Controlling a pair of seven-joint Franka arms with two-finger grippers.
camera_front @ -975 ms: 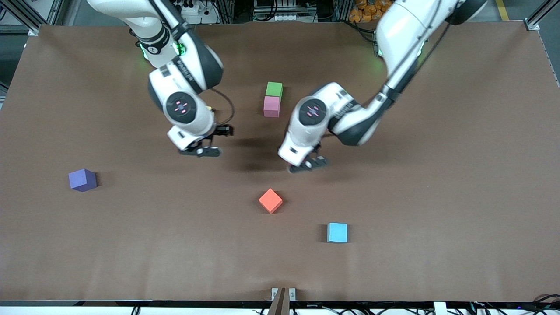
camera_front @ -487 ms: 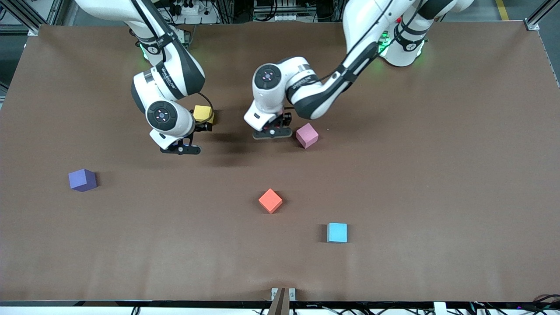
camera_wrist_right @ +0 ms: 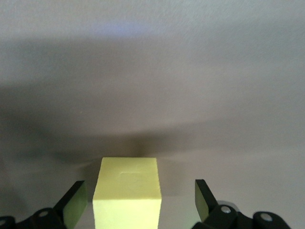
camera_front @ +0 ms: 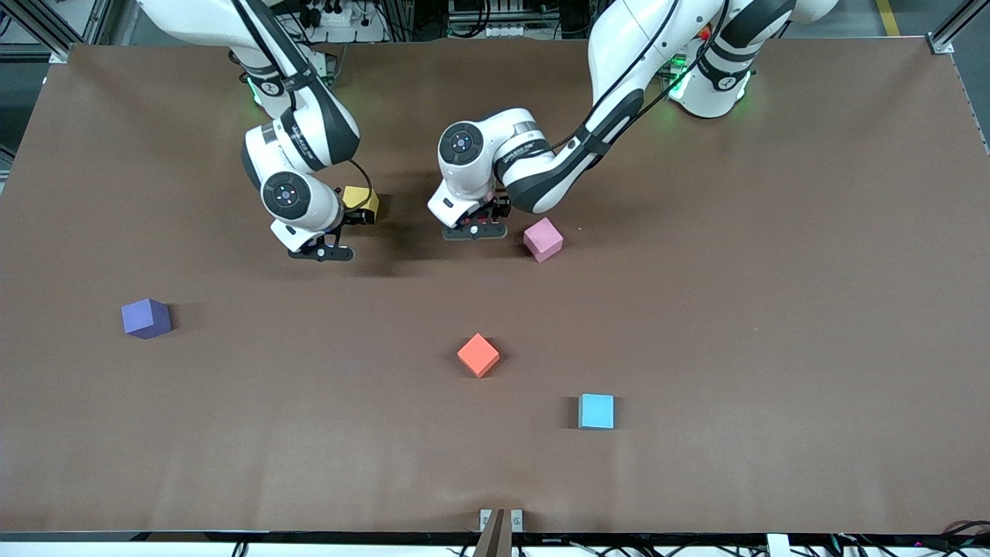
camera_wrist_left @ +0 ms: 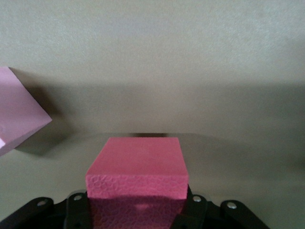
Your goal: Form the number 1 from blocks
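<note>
**A:** Pink, deep pink foam. That's what the left hand (camera_front: 473, 229) has clamped between its fingers. From the left wrist camera the cube (camera_wrist_left: 137, 168) fills the gap between the jaws, top face and front edge showing. In the front view you can't really see it, the wrist covers it.

**B:** And the lighter pink one?

**A:** The pale pink cube (camera_front: 543, 239) sits on the brown surface (camera_front: 773, 309) just beside that hand, toward the left arm's end, turned at an angle. A corner of it pokes into the left wrist view too.

**B:** What's the right hand doing?

**A:** The right hand (camera_front: 321, 251) is spread wide, nothing gripped. The right wrist camera shows the yellow cube (camera_wrist_right: 127, 192) standing between the two fingers (camera_wrist_right: 204, 197) with a gap on each side. In the front view the yellow cube peeks out next to the right wrist.

**B:** Anything else around?

**A:** The red cube (camera_front: 478, 355) lies nearer the front camera, about mid-surface, rotated diamond-wise. The light blue cube (camera_front: 596, 411) is nearer still, a bit toward the left arm's end. The purple cube (camera_front: 145, 318) is off by itself toward the right arm's end. No green cube in sight from any camera.
</note>
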